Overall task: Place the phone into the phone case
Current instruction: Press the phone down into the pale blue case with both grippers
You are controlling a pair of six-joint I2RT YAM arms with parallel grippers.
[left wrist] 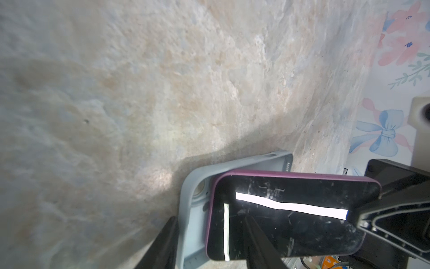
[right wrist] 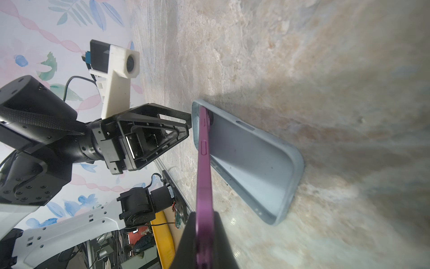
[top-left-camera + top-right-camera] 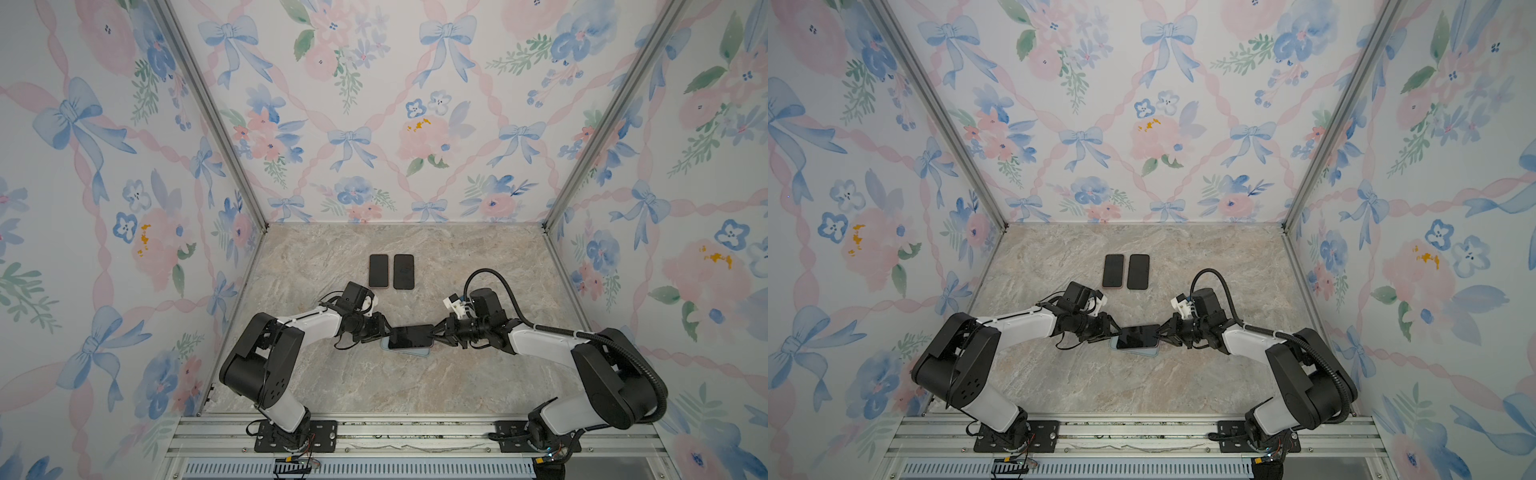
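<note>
Right gripper [image 2: 204, 229] is clamping purple phone [image 2: 203, 163] by one end.
Phone is slanting from it into light-blue phone case [image 2: 251, 163] lying below; left gripper [image 1: 209, 223], jaws half open, is straddling the case's far end.

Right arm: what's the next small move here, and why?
Probably lower the right gripper so the phone hinges down. Its far end looks tucked inside the case by the left gripper, while the gripped end is tilted up, clear of the case floor.
</note>
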